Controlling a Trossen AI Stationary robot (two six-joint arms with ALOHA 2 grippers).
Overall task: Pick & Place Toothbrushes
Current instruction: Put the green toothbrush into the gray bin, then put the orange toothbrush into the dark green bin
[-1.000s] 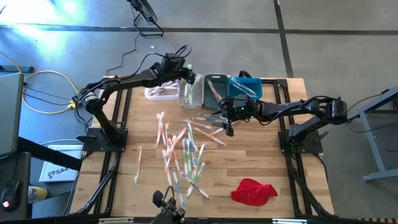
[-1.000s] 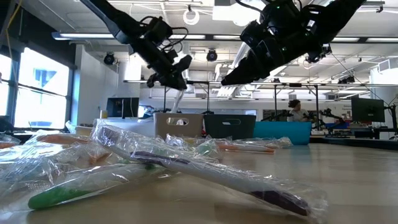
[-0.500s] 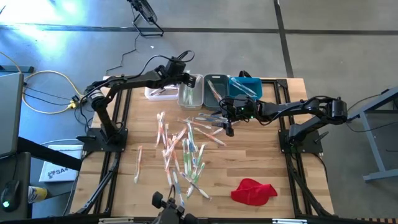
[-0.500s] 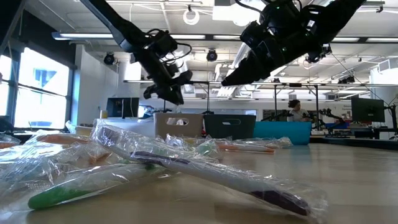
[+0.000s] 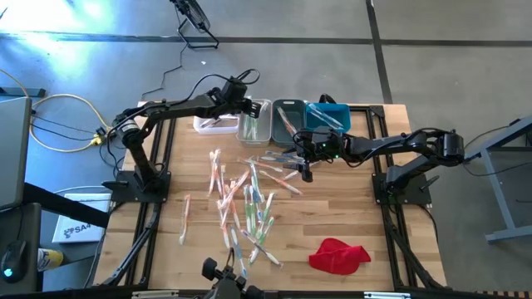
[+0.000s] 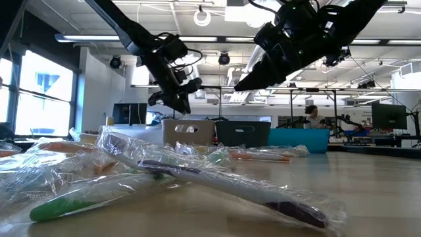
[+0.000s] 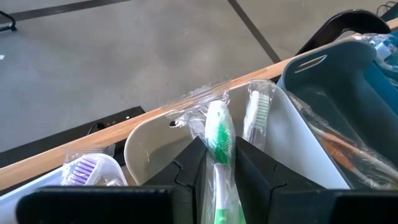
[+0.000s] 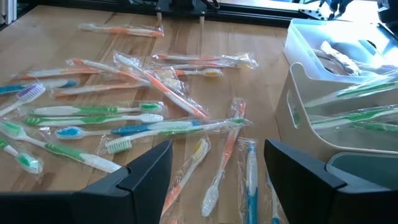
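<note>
Jaws of the left gripper (image 7: 219,180) pinch a green toothbrush (image 7: 219,140) over the beige bin (image 7: 149,149), likely for dropping in. Right gripper (image 8: 217,162), jaws spread, hovers beside that bin above the toothbrushes (image 5: 241,203).

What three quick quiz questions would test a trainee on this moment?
1. True or false: the right claw is open and empty.
2. The crumpled red cloth lies: A) in a bin; B) on the wooden table; C) under the left claw.
3. Fill in: in the left wrist view, the clear-wrapped toothbrush just ahead of the left claw is white and ___.
Key: 1 true; 2 B; 3 green.
</note>
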